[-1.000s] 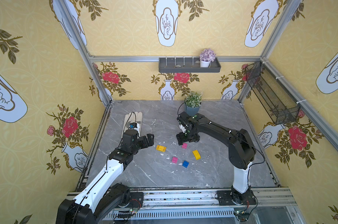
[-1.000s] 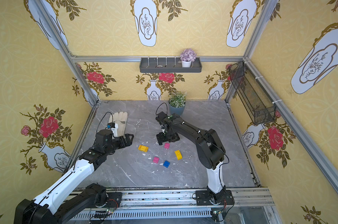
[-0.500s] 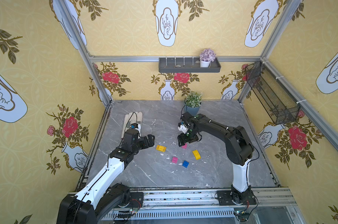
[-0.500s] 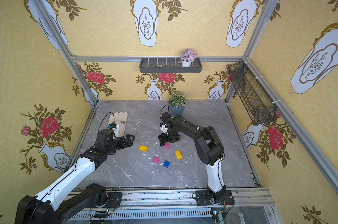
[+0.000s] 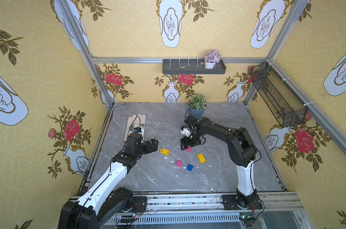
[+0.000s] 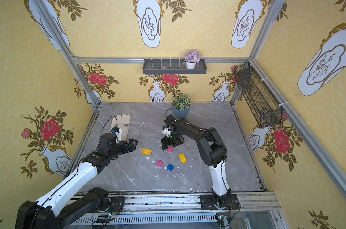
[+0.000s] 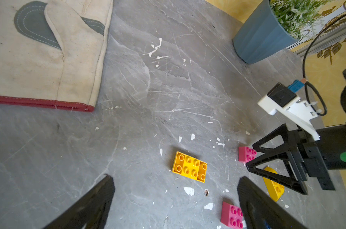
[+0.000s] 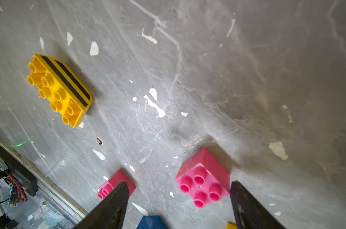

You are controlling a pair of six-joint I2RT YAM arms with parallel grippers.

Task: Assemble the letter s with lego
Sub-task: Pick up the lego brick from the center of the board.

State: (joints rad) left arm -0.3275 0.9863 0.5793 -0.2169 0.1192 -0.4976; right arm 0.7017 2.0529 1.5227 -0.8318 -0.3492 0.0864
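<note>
Right wrist view: right end effector straddles a pink brick, jaws apart, one finger just beside it!
Left end effector: jaws spread wide, holding nothing, hovering near a yellow brick.
Lego: five bricks lying separate around the middle of the worktop; second pink brick, blue brick and second yellow brick nearer its front edge.
Glove: by the left edge.

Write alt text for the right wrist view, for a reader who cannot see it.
Open right gripper straddles a pink square brick lying on the grey marble table, close to one finger. A second pink brick is partly hidden behind the other finger; a yellow striped brick lies farther off, and a blue brick's corner shows at the frame edge.
</note>
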